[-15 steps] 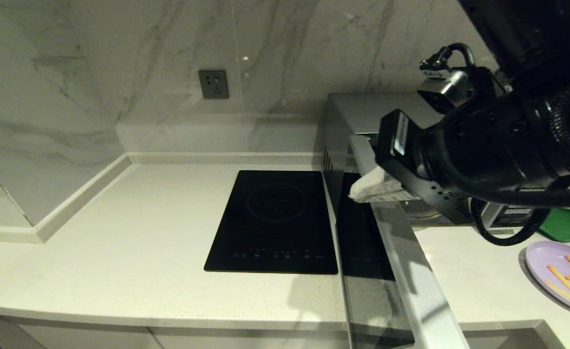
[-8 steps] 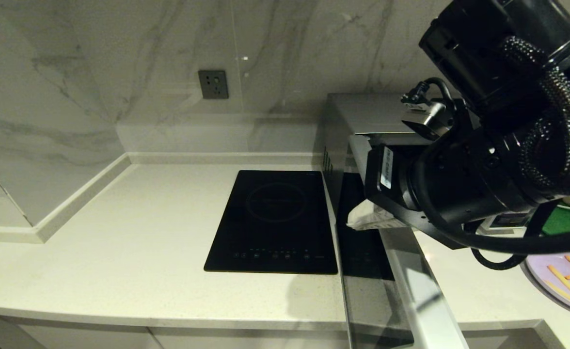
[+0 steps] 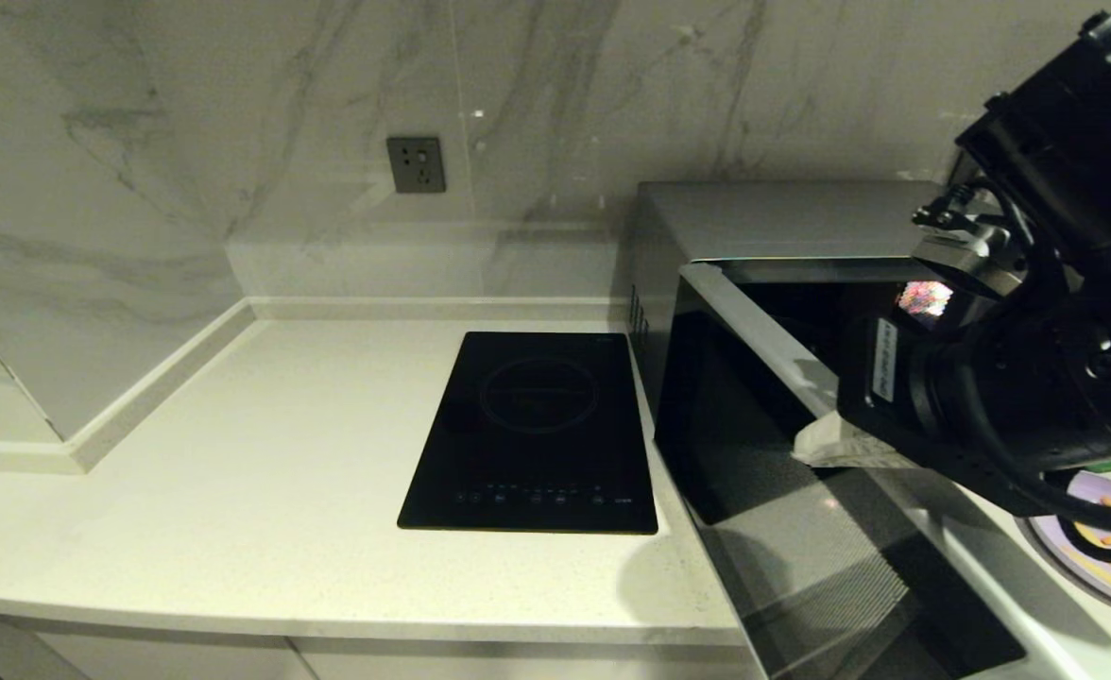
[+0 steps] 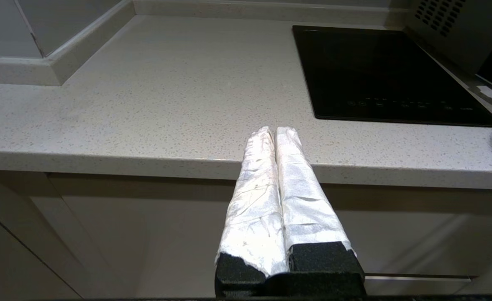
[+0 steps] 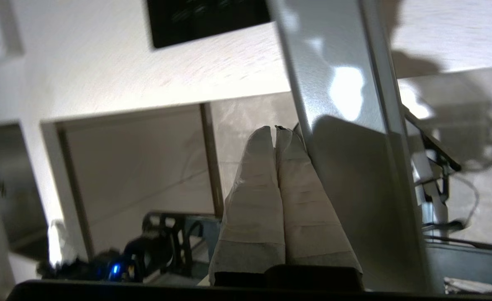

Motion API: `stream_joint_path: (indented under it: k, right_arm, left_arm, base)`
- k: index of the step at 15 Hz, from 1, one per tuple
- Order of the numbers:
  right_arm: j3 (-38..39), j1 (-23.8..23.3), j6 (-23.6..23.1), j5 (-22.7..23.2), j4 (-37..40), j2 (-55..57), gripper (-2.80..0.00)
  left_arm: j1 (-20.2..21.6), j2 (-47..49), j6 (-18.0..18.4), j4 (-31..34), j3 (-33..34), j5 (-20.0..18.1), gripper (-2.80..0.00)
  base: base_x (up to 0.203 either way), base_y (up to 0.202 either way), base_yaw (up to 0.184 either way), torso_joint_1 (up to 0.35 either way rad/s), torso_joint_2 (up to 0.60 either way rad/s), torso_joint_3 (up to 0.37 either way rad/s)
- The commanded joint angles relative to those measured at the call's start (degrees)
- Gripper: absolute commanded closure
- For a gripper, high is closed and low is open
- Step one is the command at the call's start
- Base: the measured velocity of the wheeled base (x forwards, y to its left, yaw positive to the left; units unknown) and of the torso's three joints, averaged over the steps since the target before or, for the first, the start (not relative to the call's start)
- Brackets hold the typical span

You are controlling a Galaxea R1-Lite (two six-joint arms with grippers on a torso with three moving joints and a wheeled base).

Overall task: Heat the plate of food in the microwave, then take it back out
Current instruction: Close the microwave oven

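From the head camera I see the microwave (image 3: pixel 754 222), a boxy silver oven at the far right of the pale speckled stone counter (image 3: pixel 263 491), with its door (image 3: pixel 801 529) swung well open toward me. The door is a flat panel of dark glass with a fine dotted mesh, edged by a smooth brushed-silver frame that catches the light. My right gripper (image 3: pixel 815 442) sits against the upper silver edge of that door, its two white tape-wrapped fingers pressed flat together with nothing between them; the right wrist camera shows the same crinkled wrapping (image 5: pixel 277 133) lying just beside the shiny frame strip (image 5: pixel 342 138), though I cannot tell whether it touches. The plate of food (image 3: pixel 1099 557) lies on the counter at the near right, outside the oven: a round, shallow, pale lilac dish with thin orange-yellow sticks on it, partly hidden behind the arm's black cable. Left of the microwave a flat, glossy black induction hob (image 3: pixel 532 434) lies flush on the counter, and a grey wall socket (image 3: pixel 416 163) is set in the veined marble wall behind. My left gripper (image 4: pixel 275 130) hangs parked low in front of the counter's near edge, its wrapped fingers clenched together and holding nothing.
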Motion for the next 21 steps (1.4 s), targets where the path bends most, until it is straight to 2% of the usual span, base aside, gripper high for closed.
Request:
stream_joint_path:
  k: [1,3,7,14,19,21]
  right_arm:
    - [4.66,-5.00,1.94,-2.09,0.24,-3.86,0.00]
    - [7.50,-9.41,2.52,-5.57,-0.28,-5.79,0.00]
    - [9.53,-11.75,2.57,-9.03,-0.74,-9.83,0.00]
    - [14.13,-21.64,2.19,-11.48,-8.08,-10.01,0.00]
    - [16.31,-40.87,-1.25,-10.69,-17.54,-5.99,0.00]
    - [16.29,-46.67,-4.37,-7.00,-21.38,-4.62,0.00]
  left_arm:
    - [0.02,0.00,-0.04,-0.02,0.01,0.00,0.00]
    - [0.02,0.00,-0.04,-0.02,0.01,0.00,0.00]
    - [0.02,0.00,-0.04,-0.02,0.01,0.00,0.00]
    - [0.02,0.00,-0.04,-0.02,0.01,0.00,0.00]
    - [0.02,0.00,-0.04,-0.02,0.01,0.00,0.00]
    - [0.02,0.00,-0.04,-0.02,0.01,0.00,0.00]
  base:
    - [0.000,0.000,0.000,0.000,0.00,0.000]
    - [0.000,0.000,0.000,0.000,0.00,0.000]
    - [0.000,0.000,0.000,0.000,0.00,0.000]
    - [0.000,0.000,0.000,0.000,0.00,0.000]
    - [0.000,0.000,0.000,0.000,0.00,0.000]
    - [0.000,0.000,0.000,0.000,0.00,0.000]
